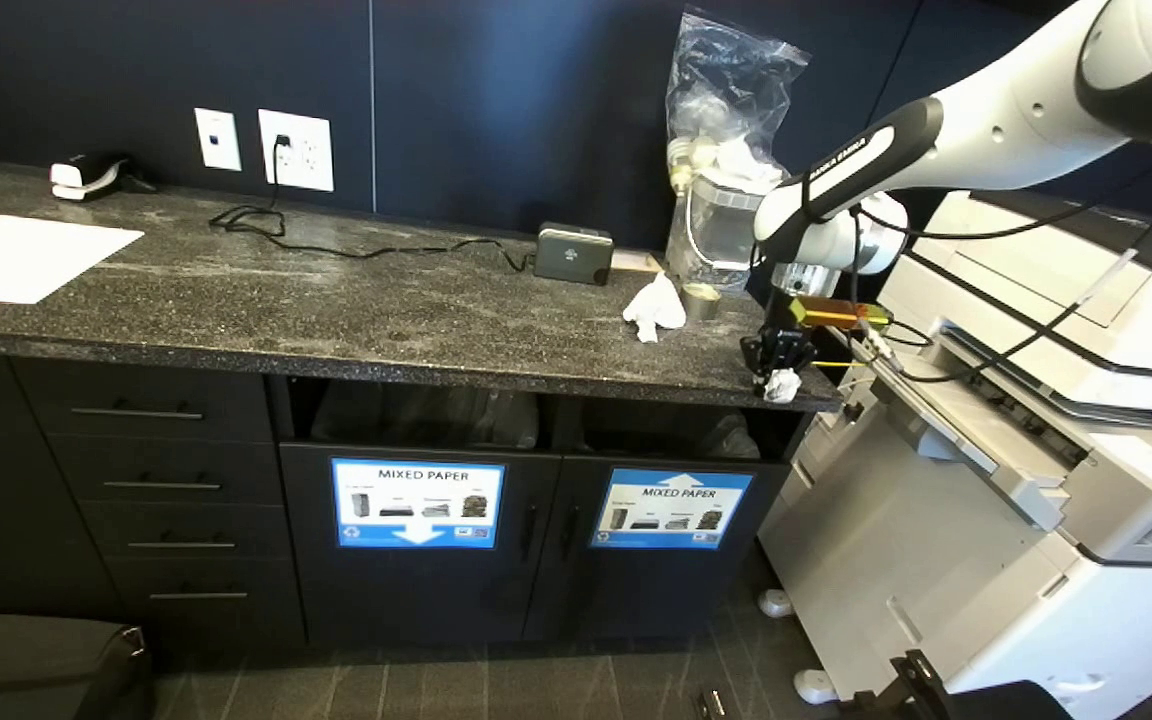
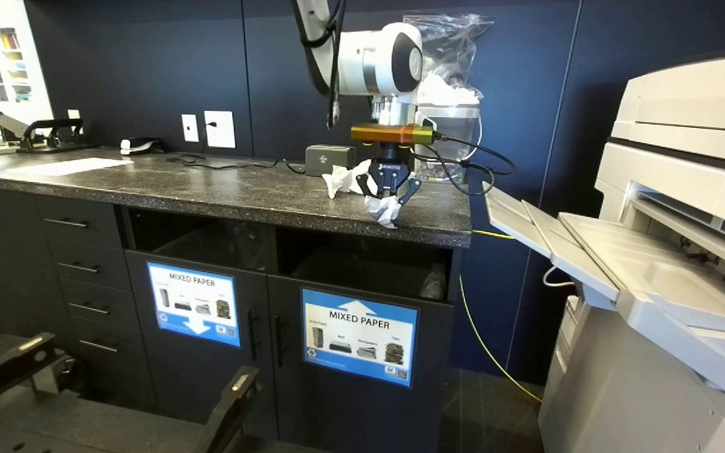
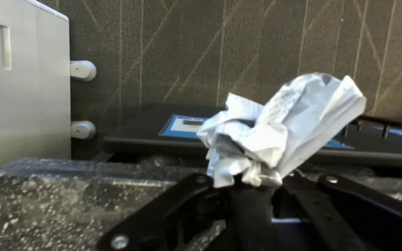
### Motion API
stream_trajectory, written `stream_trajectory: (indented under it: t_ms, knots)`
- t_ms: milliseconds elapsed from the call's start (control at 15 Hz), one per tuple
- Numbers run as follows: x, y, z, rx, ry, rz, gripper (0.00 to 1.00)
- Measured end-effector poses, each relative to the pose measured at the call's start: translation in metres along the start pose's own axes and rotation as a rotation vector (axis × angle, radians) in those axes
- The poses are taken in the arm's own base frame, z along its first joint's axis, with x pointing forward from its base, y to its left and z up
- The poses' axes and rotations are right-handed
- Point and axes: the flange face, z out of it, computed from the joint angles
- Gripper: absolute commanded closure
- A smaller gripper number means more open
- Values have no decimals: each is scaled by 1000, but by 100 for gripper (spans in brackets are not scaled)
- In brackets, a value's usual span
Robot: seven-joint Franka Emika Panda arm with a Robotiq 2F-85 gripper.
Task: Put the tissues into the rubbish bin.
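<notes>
My gripper (image 3: 248, 186) is shut on a crumpled white tissue (image 3: 281, 125), its folds sticking out past the fingertips. In both exterior views this held tissue (image 2: 384, 211) hangs at the counter's front edge, near the right end. A second tissue (image 1: 656, 305) rests on the countertop behind the gripper; in an exterior view this second tissue (image 2: 342, 179) shows left of the jaws. The rubbish bin is inside the cabinet, mostly hidden in the dark; a bit of clear liner (image 2: 433, 283) shows in the right opening, below the held tissue.
The cabinet doors carry "MIXED PAPER" signs (image 2: 359, 333). On the counter (image 1: 386, 310) stand a small grey box (image 1: 573, 254), a tin can (image 1: 701, 300) and a clear tub (image 1: 721, 235) with a plastic bag (image 1: 731, 90) above. A printer (image 1: 1016, 480) borders the right side.
</notes>
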Motion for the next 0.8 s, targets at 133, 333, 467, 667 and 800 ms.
stream_trajectory:
  t_ms: [133,333,467,667,800]
  knots:
    - [-17,-14,6,11,-5,-67,86]
    - [-44,-37,14,21,14,-144,86]
    - [-66,-51,19,26,17,-185,86]
    - [-104,-69,29,31,21,-229,86]
    - [-130,-80,38,27,37,-253,86]
